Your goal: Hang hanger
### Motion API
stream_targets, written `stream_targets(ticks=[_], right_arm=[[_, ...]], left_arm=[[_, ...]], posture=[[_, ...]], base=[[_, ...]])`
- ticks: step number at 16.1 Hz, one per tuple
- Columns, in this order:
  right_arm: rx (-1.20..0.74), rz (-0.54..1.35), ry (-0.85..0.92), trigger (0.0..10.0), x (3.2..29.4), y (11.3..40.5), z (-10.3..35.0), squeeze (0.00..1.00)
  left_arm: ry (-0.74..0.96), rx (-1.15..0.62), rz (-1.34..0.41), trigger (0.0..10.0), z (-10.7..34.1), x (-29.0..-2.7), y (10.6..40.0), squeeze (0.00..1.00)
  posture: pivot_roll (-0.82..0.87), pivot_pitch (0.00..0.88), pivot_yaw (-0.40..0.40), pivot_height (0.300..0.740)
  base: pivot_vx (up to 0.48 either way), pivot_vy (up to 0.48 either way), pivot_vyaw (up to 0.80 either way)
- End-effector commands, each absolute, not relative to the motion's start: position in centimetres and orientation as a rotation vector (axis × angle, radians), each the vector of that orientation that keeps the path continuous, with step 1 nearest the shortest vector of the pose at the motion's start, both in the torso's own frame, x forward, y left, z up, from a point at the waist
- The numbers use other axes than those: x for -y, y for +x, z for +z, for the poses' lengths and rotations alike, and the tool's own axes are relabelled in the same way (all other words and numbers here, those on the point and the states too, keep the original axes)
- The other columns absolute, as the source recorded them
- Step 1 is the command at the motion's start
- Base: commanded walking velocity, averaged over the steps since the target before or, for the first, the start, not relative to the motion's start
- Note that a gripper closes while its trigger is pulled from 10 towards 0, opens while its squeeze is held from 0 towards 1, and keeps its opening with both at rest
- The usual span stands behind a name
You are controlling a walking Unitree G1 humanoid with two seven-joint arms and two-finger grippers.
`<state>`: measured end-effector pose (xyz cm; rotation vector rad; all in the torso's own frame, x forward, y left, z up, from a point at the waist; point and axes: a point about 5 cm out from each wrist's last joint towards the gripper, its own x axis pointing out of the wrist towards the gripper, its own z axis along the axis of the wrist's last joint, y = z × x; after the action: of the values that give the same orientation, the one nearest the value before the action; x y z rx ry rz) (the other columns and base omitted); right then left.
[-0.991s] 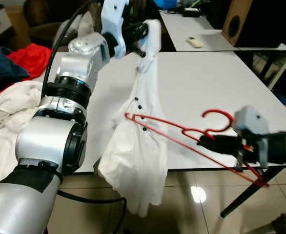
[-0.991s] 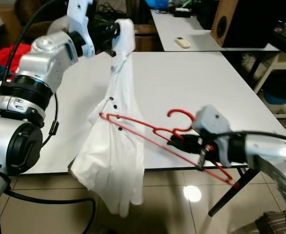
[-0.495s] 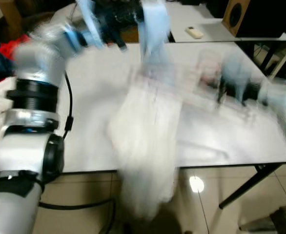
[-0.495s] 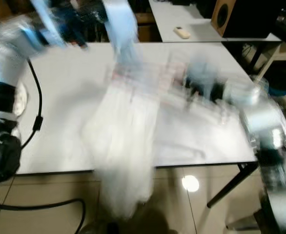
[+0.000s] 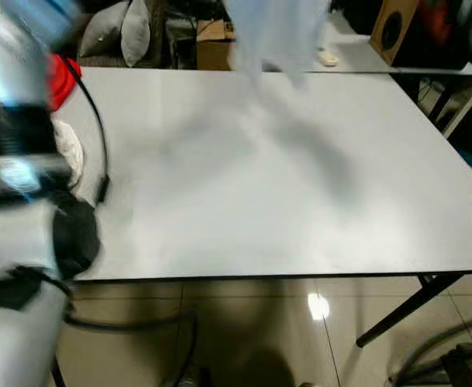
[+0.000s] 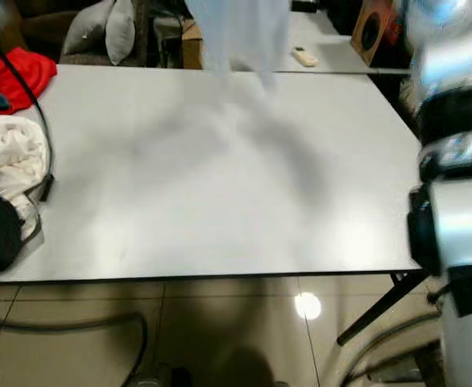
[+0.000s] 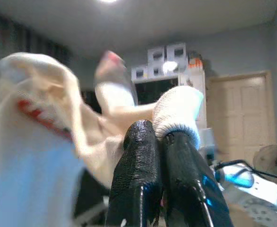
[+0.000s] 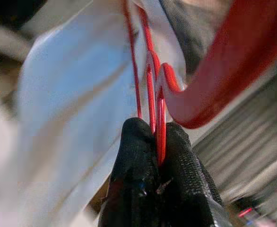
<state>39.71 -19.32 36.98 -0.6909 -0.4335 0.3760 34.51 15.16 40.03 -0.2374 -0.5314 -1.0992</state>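
A: Where is the red hanger [image 8: 195, 80] held?
B: At its neck, clamped in the closed jaws of the right gripper [image 8: 156, 135], inside the white shirt [image 6: 240, 32] raised beyond the tabletop [image 5: 300, 201].
A: And the left gripper [image 7: 158, 137]?
B: Closed on shirt cloth. Hanging on a rail is judged still undone.

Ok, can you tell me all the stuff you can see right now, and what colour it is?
Table: one, white, in front of the robot.
Shirt: one, white, blurred, lifted above the table's far edge.
Hanger: one, red, its neck pinched in the right gripper.
Clothes: white bundle at the table's left edge, red cloth behind it.
Cushions: two, grey, beyond the table.
Speaker: one, wooden, far right.
Left gripper: black fingers shut on white fabric.
Right gripper: black fingers shut on the hanger.
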Motion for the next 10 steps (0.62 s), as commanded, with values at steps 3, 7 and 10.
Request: stream_targets(ticks=[3, 7, 10], right_arm=[[0.125, 0.605, -0.715, 10.0, 19.9, 39.3, 24.6, 0.00], [-0.064, 0.733, -0.665, 10.0, 20.9, 35.2, 15.3, 0.00], [-0.051, 0.727, -0.642, 10.0, 21.5, 34.1, 15.7, 0.00]], left_arm=[[-0.206, 0.207, -1.050, 10.0, 31.1, -9.2, 36.1, 0.00], [-0.031, 0.014, -0.771, 10.0, 22.7, -5.9, 38.2, 0.00], [0.003, 0.051, -0.657, 10.0, 24.2, -6.6, 39.8, 0.00]], posture=[[-0.05, 0.000, 0.028, 0.740], [-0.08, 0.004, 0.063, 0.740], [-0.08, 0.003, 0.073, 0.740]], base=[[0.000, 0.000, 0.00], [0.000, 0.000, 0.00], [0.000, 0.000, 0.00]])
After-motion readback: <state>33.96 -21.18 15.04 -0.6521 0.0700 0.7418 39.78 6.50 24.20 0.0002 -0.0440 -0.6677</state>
